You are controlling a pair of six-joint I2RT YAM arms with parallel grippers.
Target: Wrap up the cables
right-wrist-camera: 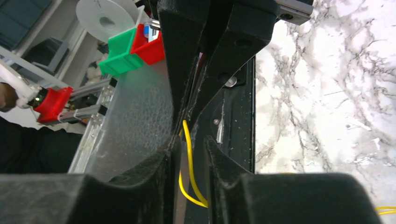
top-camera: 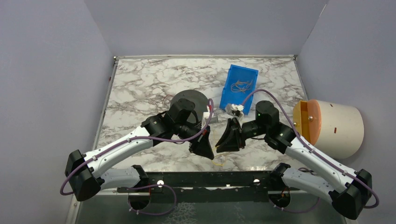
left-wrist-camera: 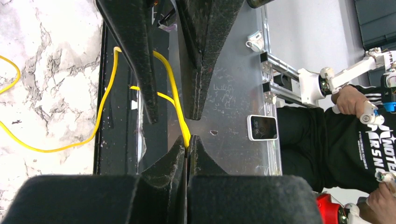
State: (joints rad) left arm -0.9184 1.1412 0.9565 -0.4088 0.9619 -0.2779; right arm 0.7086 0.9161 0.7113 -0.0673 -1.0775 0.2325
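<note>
The left gripper (left-wrist-camera: 187, 143) was clenched on a yellow cable (left-wrist-camera: 173, 86) at its tips, the right gripper (right-wrist-camera: 191, 156) stood parted around that strand, whose slack trailed unwound beyond them, so wrapping looked barely begun.

Holding the right fingers (right-wrist-camera: 159, 177) slightly apart, with a thin yellow cable (right-wrist-camera: 188, 154) threading the gap between them and looping just below. Facing the left fingers (right-wrist-camera: 180, 56), pressing together right where the cable's upper end is vanishing. Hanging above a black rail (right-wrist-camera: 236, 130) edging the marbled surface (right-wrist-camera: 327, 102), with a green bin (right-wrist-camera: 122, 58) and a red bin (right-wrist-camera: 152, 46) sitting beyond.
</note>
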